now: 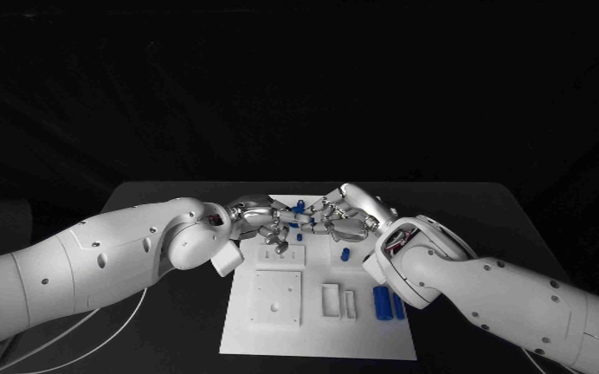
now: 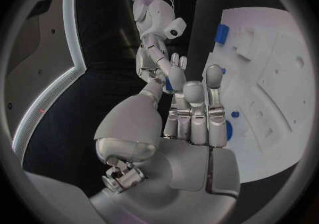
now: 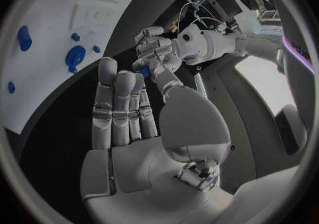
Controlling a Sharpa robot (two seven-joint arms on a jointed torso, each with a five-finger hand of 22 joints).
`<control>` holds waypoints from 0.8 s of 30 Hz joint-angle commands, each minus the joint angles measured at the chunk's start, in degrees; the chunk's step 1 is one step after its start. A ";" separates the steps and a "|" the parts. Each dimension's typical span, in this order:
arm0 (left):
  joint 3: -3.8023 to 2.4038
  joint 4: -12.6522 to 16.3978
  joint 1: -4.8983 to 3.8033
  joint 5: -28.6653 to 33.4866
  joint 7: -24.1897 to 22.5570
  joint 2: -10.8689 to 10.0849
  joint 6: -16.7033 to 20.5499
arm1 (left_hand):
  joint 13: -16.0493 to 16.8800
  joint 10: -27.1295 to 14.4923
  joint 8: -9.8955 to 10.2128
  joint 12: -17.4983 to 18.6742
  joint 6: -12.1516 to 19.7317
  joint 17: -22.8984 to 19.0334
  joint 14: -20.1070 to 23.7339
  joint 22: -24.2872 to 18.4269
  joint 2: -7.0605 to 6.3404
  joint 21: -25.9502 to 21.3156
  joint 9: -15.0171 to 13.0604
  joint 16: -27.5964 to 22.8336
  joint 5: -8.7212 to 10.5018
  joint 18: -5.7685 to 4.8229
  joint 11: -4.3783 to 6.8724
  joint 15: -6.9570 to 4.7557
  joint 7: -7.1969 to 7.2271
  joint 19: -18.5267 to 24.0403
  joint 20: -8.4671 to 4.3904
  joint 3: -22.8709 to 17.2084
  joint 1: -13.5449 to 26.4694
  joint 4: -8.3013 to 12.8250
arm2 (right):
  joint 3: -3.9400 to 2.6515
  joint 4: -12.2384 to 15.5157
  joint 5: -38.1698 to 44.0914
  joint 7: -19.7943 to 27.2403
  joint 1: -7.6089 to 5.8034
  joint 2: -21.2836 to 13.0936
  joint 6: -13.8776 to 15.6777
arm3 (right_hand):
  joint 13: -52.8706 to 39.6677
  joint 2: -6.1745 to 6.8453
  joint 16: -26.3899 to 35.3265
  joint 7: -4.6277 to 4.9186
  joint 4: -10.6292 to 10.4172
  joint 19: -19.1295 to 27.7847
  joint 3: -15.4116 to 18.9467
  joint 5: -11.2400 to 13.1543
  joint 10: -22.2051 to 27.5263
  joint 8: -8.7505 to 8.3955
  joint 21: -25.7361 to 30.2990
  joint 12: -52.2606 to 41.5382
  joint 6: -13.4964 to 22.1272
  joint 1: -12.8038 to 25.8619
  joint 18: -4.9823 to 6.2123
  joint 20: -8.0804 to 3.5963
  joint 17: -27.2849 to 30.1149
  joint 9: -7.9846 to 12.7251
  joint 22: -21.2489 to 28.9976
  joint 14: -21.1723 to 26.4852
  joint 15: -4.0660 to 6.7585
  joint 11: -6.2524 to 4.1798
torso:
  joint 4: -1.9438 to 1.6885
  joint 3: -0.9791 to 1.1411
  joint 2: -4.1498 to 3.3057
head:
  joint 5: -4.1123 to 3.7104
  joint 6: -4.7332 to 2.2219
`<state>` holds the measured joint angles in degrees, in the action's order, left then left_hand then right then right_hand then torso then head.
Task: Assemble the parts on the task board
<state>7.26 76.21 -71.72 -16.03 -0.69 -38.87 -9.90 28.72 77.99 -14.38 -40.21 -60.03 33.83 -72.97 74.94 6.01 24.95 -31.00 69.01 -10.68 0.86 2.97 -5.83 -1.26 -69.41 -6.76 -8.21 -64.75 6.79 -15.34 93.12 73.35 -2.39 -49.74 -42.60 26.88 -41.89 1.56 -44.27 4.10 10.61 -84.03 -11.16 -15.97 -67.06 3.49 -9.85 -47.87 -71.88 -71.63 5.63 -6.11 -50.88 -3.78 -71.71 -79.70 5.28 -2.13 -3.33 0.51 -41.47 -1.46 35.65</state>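
Our left hand (image 1: 256, 218) & right hand (image 1: 337, 216) meet at the far end of the task board (image 1: 281, 331), both pinching one little blue part (image 1: 299, 208) (prob. light, hard, slippery). We'd grip its sides.

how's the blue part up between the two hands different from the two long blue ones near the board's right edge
Place: the pinched blue part is in the air over the far end of the task board, where the left hand and right hand meet; the long blue pair lies on the board, untouched.
View: the pinched blue part is mostly hidden by fingertips; the long blue pair shows more fully.
Which hand grips it is unclear. Both are blue.
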 commanded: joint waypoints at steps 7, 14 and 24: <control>-0.05 -0.11 -0.04 2.66 -1.07 0.46 0.43 | -0.15 0.41 -1.69 -0.07 1.10 -0.04 -0.04 1.02 2.26 0.80 -5.42 0.32 -2.13 -0.02 0.54 -0.32 0.32 0.16 -0.41 -2.73 1.31 1.96 | 0.01 -0.20 0.05 0.19 0.27 0.13 -2.20 | -0.12 -0.57 0.31 -2.37 0.13 -1.74 -0.28 -0.43 0.10 0.19 0.22 0.31 -2.91 -0.24 -0.91 -0.19 -0.08 -0.92 0.08 -0.08 -0.03 -0.26 | -0.02 0.02 -0.02 | 0.08 0.08; 0.01 0.10 -0.05 5.17 0.28 0.84 2.59 | -0.30 2.00 1.74 0.65 -2.65 0.36 -0.78 1.02 2.05 1.79 -9.32 0.38 -6.97 0.02 0.80 -0.62 0.73 0.05 -0.69 -6.33 3.31 4.35 | 0.01 -0.38 0.25 0.20 0.51 0.25 -2.39 | -0.15 -0.61 0.35 -2.34 0.16 -1.73 -0.25 -0.45 0.17 0.18 0.24 0.32 -2.86 -0.24 -0.91 -0.18 -0.08 -0.91 0.08 -0.02 -0.05 -0.24 | -0.03 0.00 -0.01 | 0.12 0.27; 0.12 0.68 -0.05 5.93 2.16 0.87 5.79 | 0.07 1.47 3.16 1.08 -6.14 0.18 -0.71 1.01 1.30 2.22 -13.41 -0.15 -12.17 -0.14 1.26 -0.95 1.48 0.30 -1.01 -8.37 5.05 6.29 | 0.01 -0.74 0.67 0.10 0.60 0.02 -2.45 | -0.20 -0.62 0.49 -2.21 0.21 -1.57 -0.19 -0.38 0.50 0.16 0.43 0.42 -2.58 -0.16 -0.90 -0.09 -0.03 -0.80 0.18 0.16 -0.14 -0.13 | -0.01 0.01 -0.01 | 0.02 0.34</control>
<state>7.58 76.80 -71.56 -11.97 1.49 -38.09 -7.06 28.76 79.81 -10.81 -39.33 -61.62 34.08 -73.55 74.92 7.33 26.85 -44.07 69.23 -22.62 0.86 3.83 -6.36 -3.98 -69.21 -7.39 -14.78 -60.10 11.27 -15.53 92.33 73.47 -2.43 -49.40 -42.57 26.31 -42.03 1.45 -44.03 4.20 10.75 -84.03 -11.01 -16.21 -66.94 3.27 -9.56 -47.65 -72.00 -71.89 5.63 -6.11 -50.87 -3.78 -71.55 -79.70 5.28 -2.04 -3.35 0.51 -41.47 -1.43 36.00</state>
